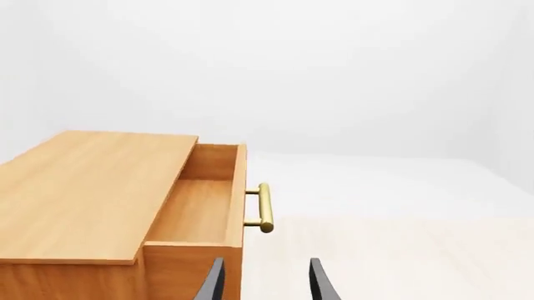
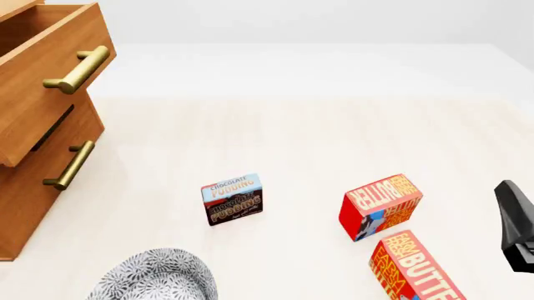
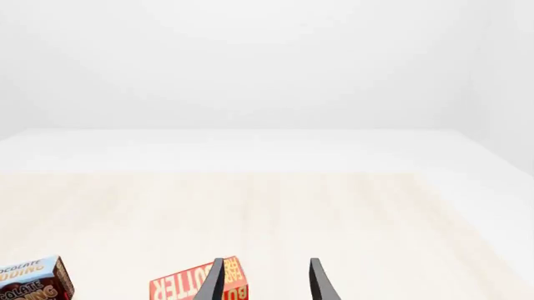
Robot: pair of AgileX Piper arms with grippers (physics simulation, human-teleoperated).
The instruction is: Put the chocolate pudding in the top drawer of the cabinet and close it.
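1. The chocolate pudding (image 2: 232, 199) lies on the pale counter (image 2: 276, 137), roughly in the middle from left to right and toward the near side. It touches nothing else.
2. Its lettered face is turned up toward the viewer. The light blue band sits on the far side and the dark brown band on the near side. Its long axis runs mostly left to right, and the right end is swung a little toward the far side, so the lettering climbs slightly to the right.
3. The cabinet (image 2: 34, 156) stands at the left edge of the counter, well apart from the pudding. The top drawer (image 1: 200, 206) is pulled open and its light wood inside looks bare. Its brass handle (image 2: 79, 70) faces right across the counter.
4. Two butter boxes (image 2: 381, 206) (image 2: 417, 269) lie to the right of the pudding. The farther one is tilted and the nearer one runs off the bottom edge. A speckled grey bowl (image 2: 154, 275) sits near and left of the pudding.
5. The left tool (image 1: 265, 281) hovers well back from the cabinet, on the near side, fingers spread apart and holding nothing.
6. The right tool (image 3: 265, 281) hangs over the right side of the counter near the butter boxes, fingers likewise parted and empty.
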